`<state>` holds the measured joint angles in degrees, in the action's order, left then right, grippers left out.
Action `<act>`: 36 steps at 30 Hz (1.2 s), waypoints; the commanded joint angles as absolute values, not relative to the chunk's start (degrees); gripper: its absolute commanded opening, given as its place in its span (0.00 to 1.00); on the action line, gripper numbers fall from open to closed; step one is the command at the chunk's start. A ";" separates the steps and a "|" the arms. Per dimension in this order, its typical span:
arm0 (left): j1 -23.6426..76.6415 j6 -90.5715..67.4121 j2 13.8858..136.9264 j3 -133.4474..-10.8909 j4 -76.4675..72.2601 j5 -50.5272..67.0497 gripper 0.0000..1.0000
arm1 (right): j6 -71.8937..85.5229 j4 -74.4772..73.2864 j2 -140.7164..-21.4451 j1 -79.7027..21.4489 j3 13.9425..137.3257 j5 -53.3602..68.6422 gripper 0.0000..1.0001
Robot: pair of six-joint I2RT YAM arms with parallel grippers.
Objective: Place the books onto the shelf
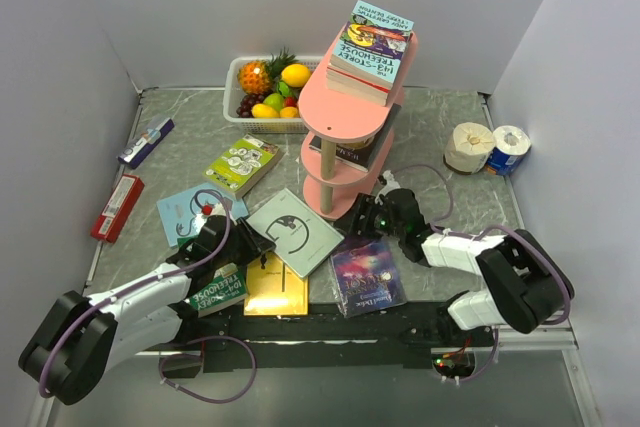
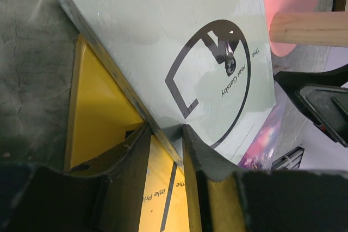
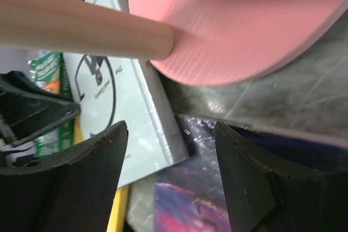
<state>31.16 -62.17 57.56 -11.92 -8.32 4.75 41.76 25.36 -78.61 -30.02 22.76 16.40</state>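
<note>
Three pink oval tiers on pale wooden posts make up the shelf, which stands upright at the centre-rear of the bench.

Top view: a flat stack of books sits on the top tier, long axes running away from the arms. Something dark lies on the middle tier, too shadowed to identify. The grey book lies just before the shelf's foot, turned diamond-wise and overlapping the yellow book. The glossy purple book lies to its right. The left tool is at the grey book's left corner, the right tool beside the shelf's foot.

Left wrist: tool narrow, nipping the grey book's matte edge, which is raised above the yellow cover.

Right wrist: tool wide and holding nothing, over the purple cover. Bottom tier and post are blurred and cut off by the frame.
</note>
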 commanded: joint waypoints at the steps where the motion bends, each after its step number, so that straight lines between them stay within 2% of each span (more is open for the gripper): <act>1: 31.46 -59.94 59.32 -11.69 -2.90 4.22 0.36 | 34.37 25.30 -82.87 -30.23 21.62 12.21 0.72; 8: 31.55 -59.76 61.17 -11.78 -3.78 5.89 0.37 | 32.34 33.66 -92.18 -33.48 23.02 26.86 0.71; 20: 31.55 -59.77 61.26 -10.55 -5.01 6.94 0.38 | 41.13 45.95 -93.52 -41.22 15.05 35.94 0.70; 23: 31.46 -59.85 61.43 -10.11 -6.15 7.29 0.38 | 45.77 52.95 -93.34 -41.92 12.06 37.44 0.63; 26: 31.55 -59.94 61.61 -9.76 -7.03 7.91 0.38 | 49.46 60.08 -95.09 -42.63 10.90 39.90 0.46; 27: 31.55 -59.94 61.70 -9.84 -7.21 7.91 0.38 | 50.53 62.55 -95.71 -42.63 10.64 40.42 0.35; 30: 31.46 -59.94 61.53 -9.93 -6.33 8.00 0.38 | 55.36 72.13 -98.08 -42.63 8.97 41.57 0.15; 32: 31.55 -59.68 60.12 -10.37 -5.02 7.74 0.38 | 58.17 75.92 -98.70 -42.80 7.56 42.44 0.12; 34: 31.46 -59.50 57.59 -11.42 -1.96 6.42 0.38 | 59.50 78.75 -96.96 -42.72 6.25 43.24 0.02; 36: 31.47 -59.15 55.73 -12.30 -0.18 5.98 0.38 | 60.20 76.57 -94.06 -42.80 5.63 44.64 0.00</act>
